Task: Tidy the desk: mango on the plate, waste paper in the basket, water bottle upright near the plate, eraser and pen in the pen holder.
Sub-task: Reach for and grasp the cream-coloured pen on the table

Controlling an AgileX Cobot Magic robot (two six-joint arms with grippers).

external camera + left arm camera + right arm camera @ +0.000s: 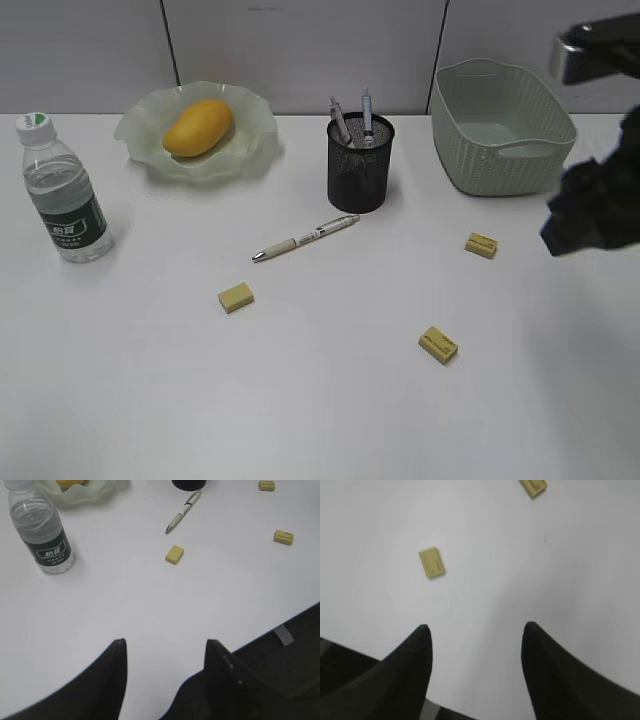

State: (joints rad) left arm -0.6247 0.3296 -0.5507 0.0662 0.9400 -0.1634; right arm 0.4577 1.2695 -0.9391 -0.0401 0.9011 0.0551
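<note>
The yellow-orange mango (198,127) lies on the wavy-rimmed green plate (135,128) at the back left. The water bottle (65,195) stands upright left of the plate. One pen (305,238) lies on the desk (320,400) in front of the black mesh pen holder (360,170), which has pens standing in it. Three yellow erasers (236,297) (438,344) (481,245) lie loose. No waste paper is in view. My left gripper (165,642) hangs open over bare desk, nearest the eraser (174,554). My right gripper (476,626) is open and empty, with an eraser (432,562) ahead of it.
The pale green woven basket (500,125) stands at the back right. My right arm (595,210) hangs blurred at the right edge, in front of the basket. The desk's front edge and a dark floor (290,650) show in the left wrist view.
</note>
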